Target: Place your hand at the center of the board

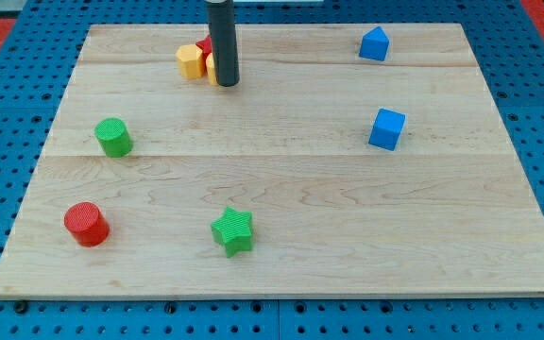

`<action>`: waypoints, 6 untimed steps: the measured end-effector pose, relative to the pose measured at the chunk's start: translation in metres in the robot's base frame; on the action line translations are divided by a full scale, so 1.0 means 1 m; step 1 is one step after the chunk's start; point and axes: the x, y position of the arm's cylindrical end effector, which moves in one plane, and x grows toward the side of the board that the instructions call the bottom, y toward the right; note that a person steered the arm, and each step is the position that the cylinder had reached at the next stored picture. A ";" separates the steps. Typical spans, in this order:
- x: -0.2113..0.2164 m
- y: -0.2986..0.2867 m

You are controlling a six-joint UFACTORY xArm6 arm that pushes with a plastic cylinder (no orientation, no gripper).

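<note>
The rod's tip (227, 83) sits on the board (281, 255) nr the view's top edge, left of centre; it's a bare rod end w/ nothing clamped or carried, so no open/closed state to give. Tip is touching or just beside a small cluster: a yellow block (191, 61) to its left, a second yellow piece (212, 68) mostly hidden behind the rod, shape can't be made out, and a red block (202, 46) behind them, only a sliver showing. Rod's upper part is cut off by the view's top. Board's middle lies well below and right of the tip. No containers; all blocks lie loose on the wood. Further out: green cylinder (113, 138) at left, red cylinder (86, 225) bottom left, green star (232, 231) bottom centre, blue cube (386, 129) at right, another blue block (374, 44) top right, exact shape unclear.
</note>
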 end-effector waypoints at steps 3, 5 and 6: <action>0.014 0.074; 0.005 0.094; -0.003 0.094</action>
